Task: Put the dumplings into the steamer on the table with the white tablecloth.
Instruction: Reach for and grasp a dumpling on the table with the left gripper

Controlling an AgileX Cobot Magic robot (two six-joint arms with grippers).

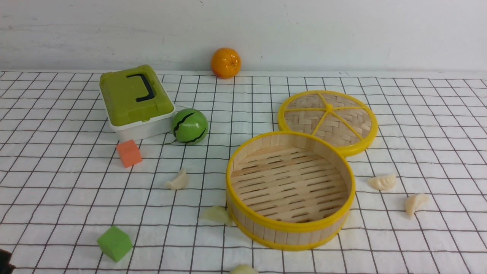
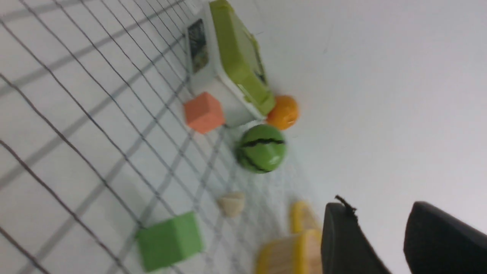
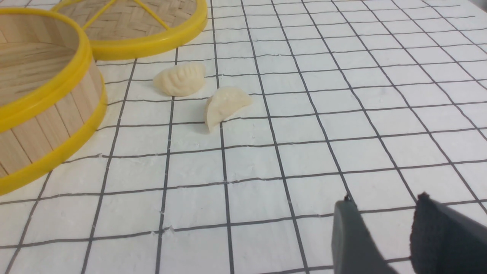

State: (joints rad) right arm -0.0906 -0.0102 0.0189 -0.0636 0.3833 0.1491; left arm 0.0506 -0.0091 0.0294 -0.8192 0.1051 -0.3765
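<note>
Two dumplings [image 3: 179, 79] lie close together on the white tablecloth [image 3: 266, 160] beside the steamer [image 3: 49, 125], the fingers [image 3: 354, 236] parted and empty.

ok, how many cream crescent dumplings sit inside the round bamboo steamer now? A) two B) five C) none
C: the round bamboo steamer with yellow rims shows only bare slats inside; the cream crescent dumplings lie outside it on the white gridded tablecloth.

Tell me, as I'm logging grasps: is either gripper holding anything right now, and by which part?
Nothing is held. The left gripper and the right gripper both stand open, with nothing between their jaws.
</note>
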